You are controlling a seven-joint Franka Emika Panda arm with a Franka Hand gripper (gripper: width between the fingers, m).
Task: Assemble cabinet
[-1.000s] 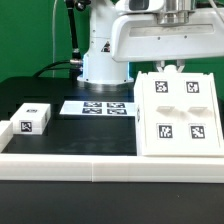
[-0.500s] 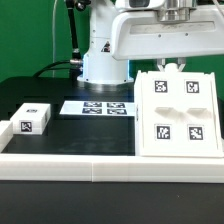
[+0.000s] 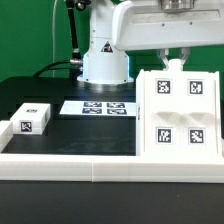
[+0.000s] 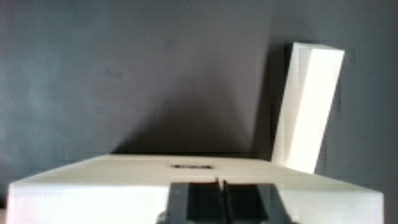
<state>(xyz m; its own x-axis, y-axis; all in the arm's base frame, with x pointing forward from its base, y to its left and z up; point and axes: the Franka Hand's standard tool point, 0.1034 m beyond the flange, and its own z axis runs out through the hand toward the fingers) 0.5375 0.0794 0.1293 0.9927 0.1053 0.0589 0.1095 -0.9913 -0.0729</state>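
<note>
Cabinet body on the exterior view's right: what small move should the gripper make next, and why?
Probably open, ease straight down and close on the far edge of the cabinet body. The gripper hangs right at that edge, and neither view shows a firm grip; the small tagged piece lies apart at the exterior view's left.

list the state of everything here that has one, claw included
claw: right at the far edge of the big box, shut
big cabinet box: tilted partway upright, four-tag face showing, no panel visibly joined to it
small panel: loose on the table, apart from the box
marker board: flat on the table, nothing on it
</note>
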